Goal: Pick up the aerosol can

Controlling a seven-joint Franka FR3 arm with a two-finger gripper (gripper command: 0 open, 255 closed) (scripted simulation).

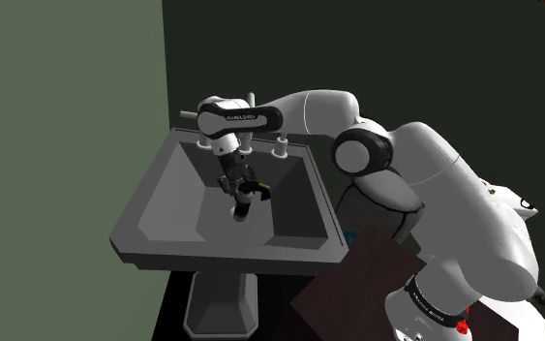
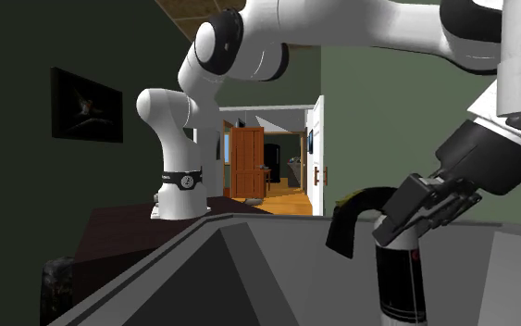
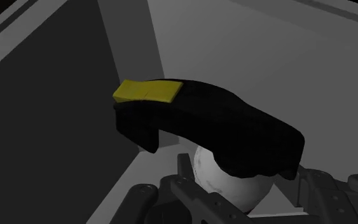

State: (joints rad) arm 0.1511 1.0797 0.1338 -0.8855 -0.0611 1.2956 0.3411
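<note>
Looking along the gripper point(image 3: 244, 197), we find the aerosol can point(image 3: 215, 172) right up against the hand; its black trigger cap point(image 3: 222, 127) arches over a white dome, with a yellow patch point(image 3: 147, 91) on the cap's front end; the two black fingers stand on either side of that dome and seem to be clamped on it, though the cap hides their tips, so we say so with some care. Just past the cap lie the grey walls of the sink point(image 3: 56, 127).

From the second exterior view, the gripper point(image 2: 417, 215) grasps the can point(image 2: 402, 278) at its top; the dark body hangs roughly upright inside the basin, below the sink's rim point(image 2: 203, 231), and the cap's spout points to that view's left; we cannot tell whether the can's base touches the basin floor.

In the shoulder view, the arm point(image 1: 309, 111) reaches over the sink point(image 1: 154, 208) and the gripper point(image 1: 240, 190) points down into the basin, the can point(image 1: 243, 207) beneath it; tap fittings point(image 1: 282, 148) stand on the back ledge; a pedestal point(image 1: 220, 300) carries the sink; the dark brown stand point(image 1: 357, 286) sits beside it.

Farther off, a framed picture point(image 2: 87, 104) hangs on a dark wall, and a wooden door point(image 2: 246, 162) shows through a lit doorway.
</note>
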